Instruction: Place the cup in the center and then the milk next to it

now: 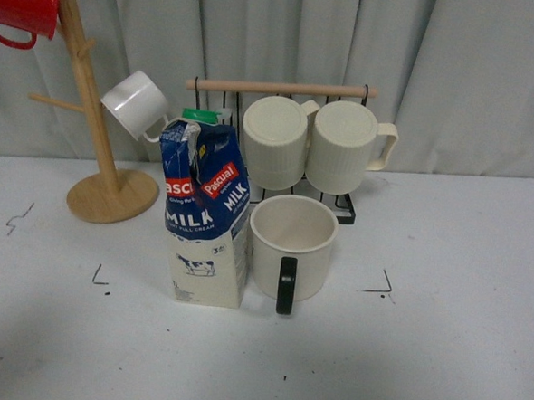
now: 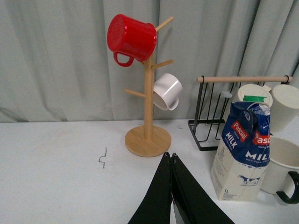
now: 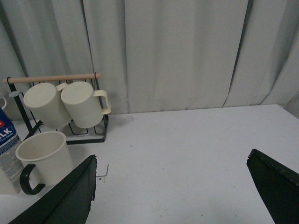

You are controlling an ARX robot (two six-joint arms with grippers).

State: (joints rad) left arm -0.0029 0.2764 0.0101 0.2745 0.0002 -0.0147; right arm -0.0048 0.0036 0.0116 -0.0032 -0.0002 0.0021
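The cream-white cup (image 1: 292, 245) with a black handle stands upright on the white tabletop between the black corner marks (image 1: 380, 286). The milk carton (image 1: 205, 216) stands upright right beside it, on its left in the front view, almost touching. Both also show in the left wrist view, the milk (image 2: 243, 152) and the cup (image 2: 283, 169), and the cup shows in the right wrist view (image 3: 43, 160). Neither arm shows in the front view. My left gripper (image 2: 170, 155) is shut and empty, held up well in front of the mug tree. My right gripper (image 3: 172, 161) is wide open and empty over bare table to the right of the cup.
A wooden mug tree (image 1: 101, 176) with a red mug (image 1: 23, 4) and a small white cup (image 1: 137, 106) stands at the back left. A black wire rack (image 1: 339, 204) with two ribbed cream mugs (image 1: 308, 144) stands behind the cup and the milk. A curtain hangs behind the table.
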